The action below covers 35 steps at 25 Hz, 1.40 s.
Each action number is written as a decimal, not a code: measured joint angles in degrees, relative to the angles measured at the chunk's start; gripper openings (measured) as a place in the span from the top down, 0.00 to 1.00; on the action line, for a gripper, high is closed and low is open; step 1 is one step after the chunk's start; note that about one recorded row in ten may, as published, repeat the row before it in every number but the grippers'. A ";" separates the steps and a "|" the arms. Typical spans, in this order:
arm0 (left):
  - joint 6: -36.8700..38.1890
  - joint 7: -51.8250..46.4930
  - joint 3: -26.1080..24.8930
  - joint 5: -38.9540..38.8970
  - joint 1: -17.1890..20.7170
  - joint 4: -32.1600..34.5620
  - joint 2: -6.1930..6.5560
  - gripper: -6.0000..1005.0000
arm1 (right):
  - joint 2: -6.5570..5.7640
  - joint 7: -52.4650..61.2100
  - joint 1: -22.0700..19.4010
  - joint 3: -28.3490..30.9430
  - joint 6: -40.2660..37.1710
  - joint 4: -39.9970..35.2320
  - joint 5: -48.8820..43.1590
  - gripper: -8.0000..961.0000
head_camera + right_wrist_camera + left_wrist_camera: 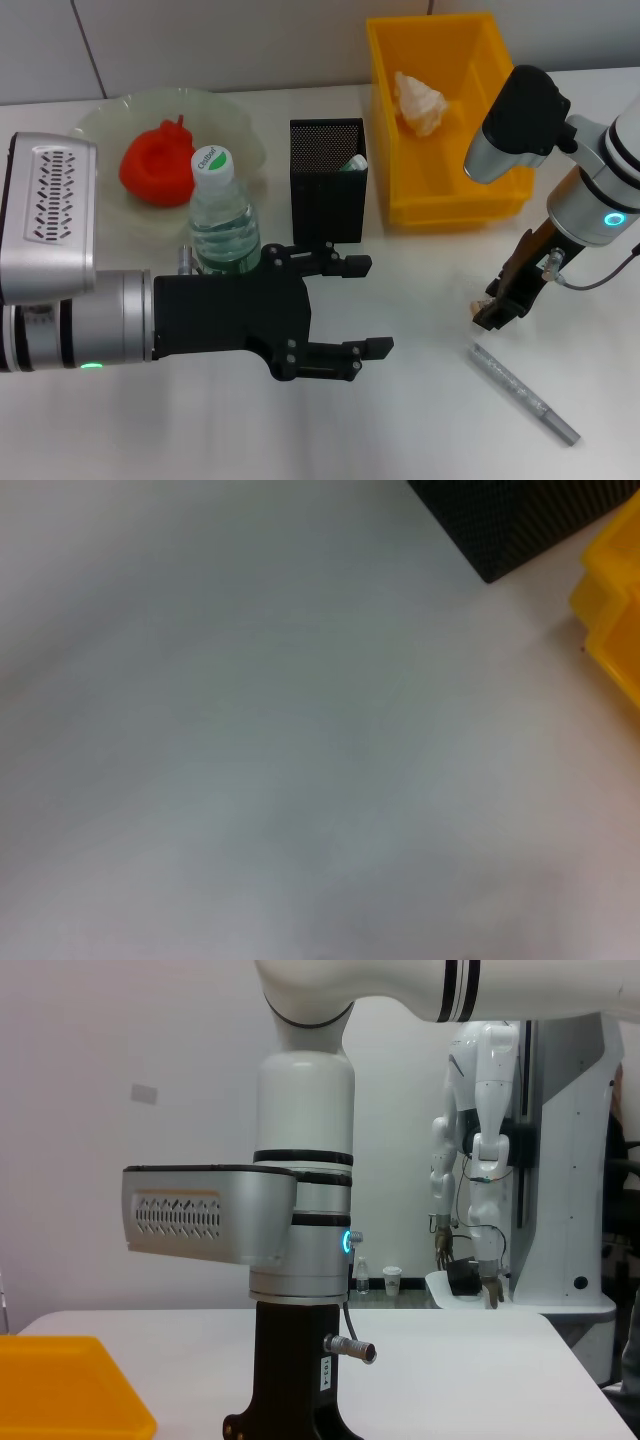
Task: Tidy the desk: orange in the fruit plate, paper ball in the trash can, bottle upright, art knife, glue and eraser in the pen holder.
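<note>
The orange [157,166] lies in the pale green fruit plate [235,125] at the back left. Just in front of the plate the bottle [222,215] stands upright. My left gripper [355,306] hangs open beside the bottle, holding nothing. A green-and-white glue [354,162] pokes out of the black mesh pen holder [328,185]. In the yellow trash can [455,190] lies the paper ball [420,100]. My right gripper [490,315] reaches down to the table, shut on the small pale eraser [478,304]. The grey art knife [525,393] lies flat nearer the front.
The left wrist view shows my right arm [300,1250] standing on the white table [470,1370], with a corner of the yellow bin [70,1390]. The right wrist view shows bare tabletop [250,740], a pen holder corner [510,520] and the bin's edge [615,610].
</note>
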 joint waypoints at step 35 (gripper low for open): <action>0.00 0.00 0.00 -0.09 -0.35 0.11 0.00 0.20 | -0.20 -3.84 -14.97 5.64 1.68 -30.95 19.16 0.56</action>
